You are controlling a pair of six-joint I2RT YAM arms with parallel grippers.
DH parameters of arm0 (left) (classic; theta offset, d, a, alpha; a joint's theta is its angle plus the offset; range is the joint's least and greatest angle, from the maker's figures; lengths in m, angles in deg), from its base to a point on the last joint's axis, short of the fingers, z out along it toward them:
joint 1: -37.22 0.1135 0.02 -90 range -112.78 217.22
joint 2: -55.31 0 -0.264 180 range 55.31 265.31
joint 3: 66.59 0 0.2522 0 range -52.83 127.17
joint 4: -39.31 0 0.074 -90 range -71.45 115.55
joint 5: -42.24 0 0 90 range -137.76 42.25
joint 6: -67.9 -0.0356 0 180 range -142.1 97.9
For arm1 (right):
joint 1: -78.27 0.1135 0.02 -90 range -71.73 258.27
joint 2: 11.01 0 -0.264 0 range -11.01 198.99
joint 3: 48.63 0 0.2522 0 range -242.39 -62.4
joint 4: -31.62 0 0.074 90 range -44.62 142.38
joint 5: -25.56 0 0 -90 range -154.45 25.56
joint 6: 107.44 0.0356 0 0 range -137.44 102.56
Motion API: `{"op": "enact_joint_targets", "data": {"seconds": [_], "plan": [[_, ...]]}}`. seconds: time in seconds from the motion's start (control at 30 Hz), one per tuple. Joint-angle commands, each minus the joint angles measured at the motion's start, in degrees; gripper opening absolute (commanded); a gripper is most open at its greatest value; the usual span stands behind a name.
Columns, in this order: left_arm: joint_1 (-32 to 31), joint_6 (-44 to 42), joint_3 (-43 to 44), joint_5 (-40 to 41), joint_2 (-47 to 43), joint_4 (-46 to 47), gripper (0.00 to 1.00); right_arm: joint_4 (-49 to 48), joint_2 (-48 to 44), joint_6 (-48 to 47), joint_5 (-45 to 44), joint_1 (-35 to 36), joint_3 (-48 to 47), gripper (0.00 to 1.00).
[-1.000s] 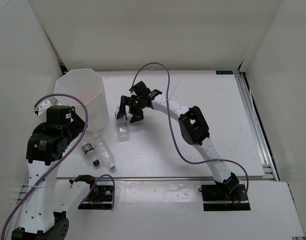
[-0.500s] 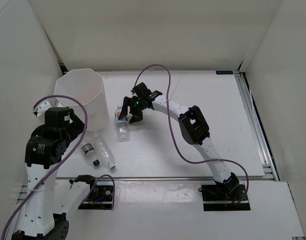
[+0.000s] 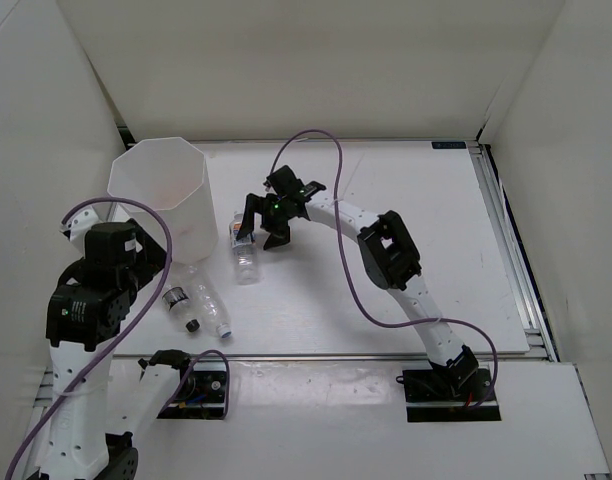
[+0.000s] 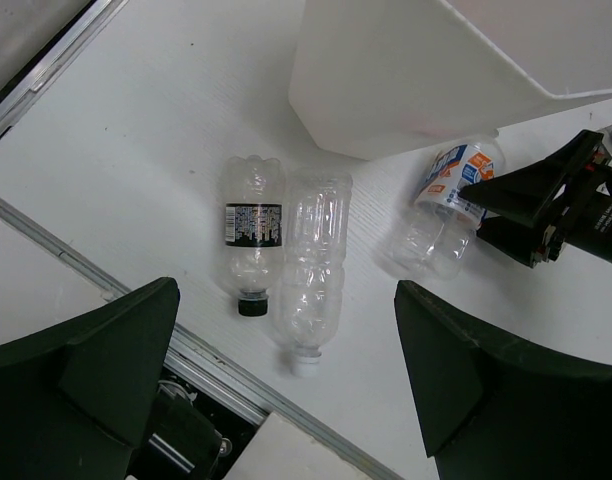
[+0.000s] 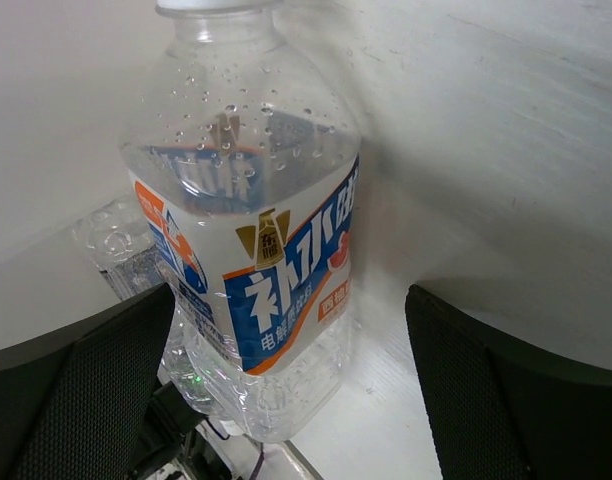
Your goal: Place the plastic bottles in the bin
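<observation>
Blue-label bottle (image 5: pixel 251 230): lies on the bench (image 3: pixel 436 200) just beside the bin (image 3: pixel 156 190), long axis roughly near-to-far, cap seemingly toward the far edge. Right gripper (image 3: pixel 258 228) straddles its label end, fingers released. Left gripper (image 4: pixel 286 300) fingers likewise released. Risk, I judge: the round wall rolls or squirts out if I clench off-centre.

Bright, even overhead lighting, soft faint shadows, all 3 views sharp.

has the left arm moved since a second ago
Yes. In the top view the left arm has pulled back toward the near edge and a little to the left, away from the bin.
</observation>
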Motion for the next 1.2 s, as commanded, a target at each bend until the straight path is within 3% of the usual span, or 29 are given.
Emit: {"op": "enact_joint_targets", "data": {"seconds": [0.0,0.43,0.6,0.87,0.9,0.93,1.07,1.17], "plan": [[-0.29,-0.77,-0.27,0.48,-0.77,-3.87,1.00,1.39,0.98,0.75,0.53,1.75,-2.76,1.00],[-0.29,-4.55,1.84,0.48,-1.82,-3.87,1.00,-1.77,1.61,3.75,-1.58,3.52,-1.45,0.99],[-0.29,-5.69,1.31,0.48,-1.82,-3.87,1.00,0.42,2.22,3.75,-2.28,3.52,0.21,0.76],[-0.29,-3.50,-0.52,1.01,-1.82,-3.87,1.00,2.18,-6.29,1.21,-1.76,-0.42,7.16,0.62],[-0.29,-2.80,-0.53,1.01,-1.82,-3.87,1.00,2.18,-7.70,0.68,-1.23,-0.96,7.77,0.58],[-0.29,-2.79,-0.53,1.01,-1.82,-3.09,1.00,2.18,-10.58,-0.02,-0.71,-1.49,8.39,0.48],[-0.29,-1.65,-1.76,0.48,-2.35,-1.15,1.00,2.18,-17.28,-1.17,2.10,-4.04,10.15,0.37],[-0.29,-1.65,-2.29,0.48,-3.57,0.78,1.00,0.88,-20.27,-1.17,5.79,-5.18,7.88,0.23]]}}
